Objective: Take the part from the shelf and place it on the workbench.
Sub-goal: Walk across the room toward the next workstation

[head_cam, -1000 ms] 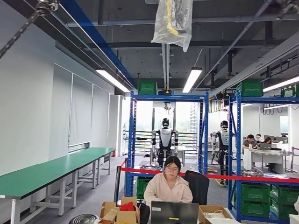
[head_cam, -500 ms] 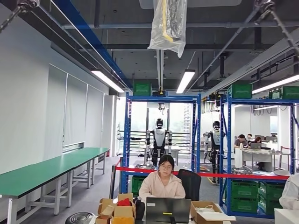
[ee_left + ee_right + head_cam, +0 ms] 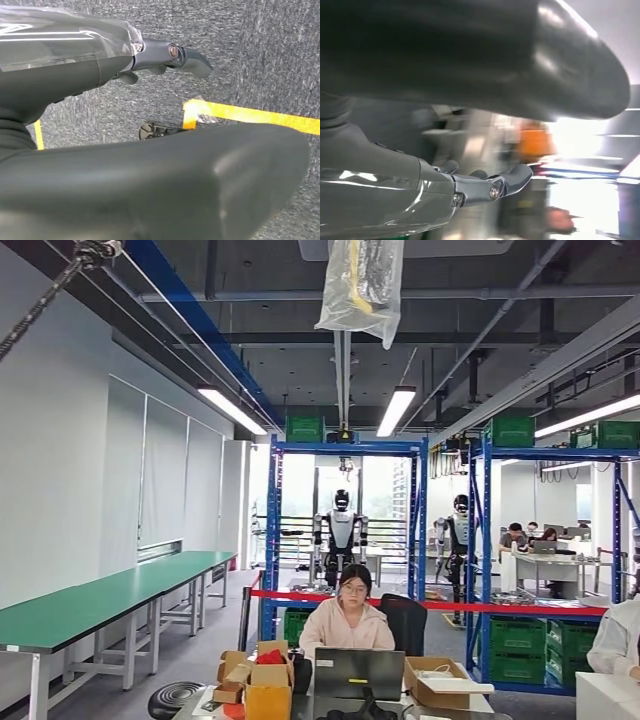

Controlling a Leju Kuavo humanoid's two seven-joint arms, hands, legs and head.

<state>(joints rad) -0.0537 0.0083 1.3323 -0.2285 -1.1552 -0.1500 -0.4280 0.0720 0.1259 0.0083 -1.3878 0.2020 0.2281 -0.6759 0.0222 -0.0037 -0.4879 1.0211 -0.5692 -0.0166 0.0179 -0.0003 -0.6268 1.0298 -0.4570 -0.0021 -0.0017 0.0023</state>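
No part is held; which shelf (image 3: 343, 450) bears it cannot be told. An approach to the shelf is judged to be the step in hand, best made squarely. Left hand (image 3: 166, 52) hangs over the floor (image 3: 264, 60), fingers apart, empty. Right hand (image 3: 486, 187) likewise loose and empty, its surroundings blurred

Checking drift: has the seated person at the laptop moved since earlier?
No. The person sits midway between the blue shelf posts as before; the camera moved.
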